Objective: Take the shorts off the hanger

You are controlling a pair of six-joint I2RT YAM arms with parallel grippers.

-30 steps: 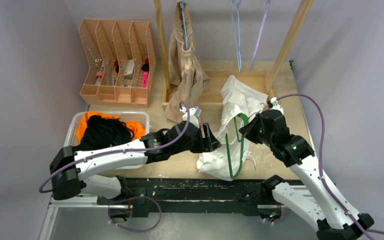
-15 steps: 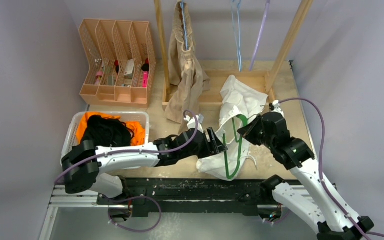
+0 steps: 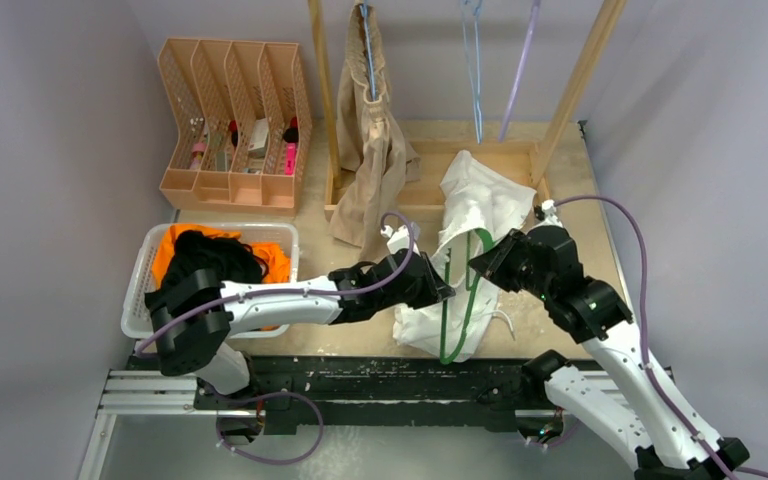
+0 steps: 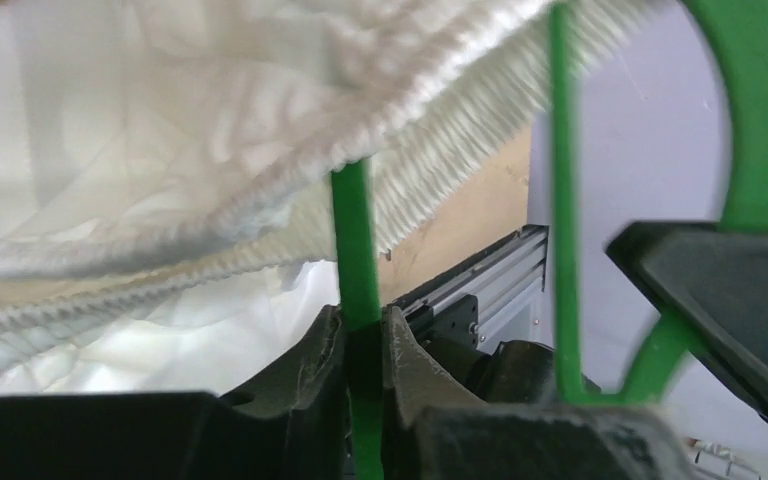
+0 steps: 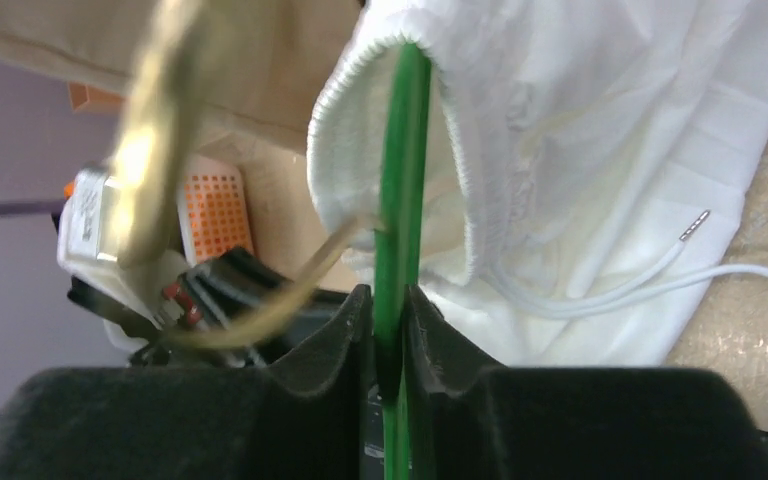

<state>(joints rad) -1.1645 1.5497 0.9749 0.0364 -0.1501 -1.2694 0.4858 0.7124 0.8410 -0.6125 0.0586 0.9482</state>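
Observation:
The white shorts point(image 3: 480, 200) lie crumpled on the table with a green hanger point(image 3: 457, 310) threaded through their waistband. My left gripper point(image 3: 444, 290) is shut on one green rod of the hanger point(image 4: 352, 230), just below the ribbed waistband of the white shorts point(image 4: 210, 100). In the left wrist view that gripper point(image 4: 362, 322) pinches the rod tightly. My right gripper point(image 3: 484, 266) is shut on another part of the hanger point(image 5: 402, 150), where it enters the waistband point(image 5: 600, 130); its jaws point(image 5: 388, 305) press on the rod. Beige shorts point(image 3: 370, 150) hang on the rack.
A white basket point(image 3: 140, 285) at the left holds orange shorts point(image 3: 170, 250) and black shorts point(image 3: 210, 262). A peach desk organizer point(image 3: 230, 120) stands at the back left. The wooden rack point(image 3: 572, 90) carries an empty blue hanger point(image 3: 474, 70) and a purple hanger point(image 3: 520, 70).
My left gripper has moved right to the green hanger and shut on its rod. The hanger's lower end has swung a little to the left. The right gripper keeps its hold.

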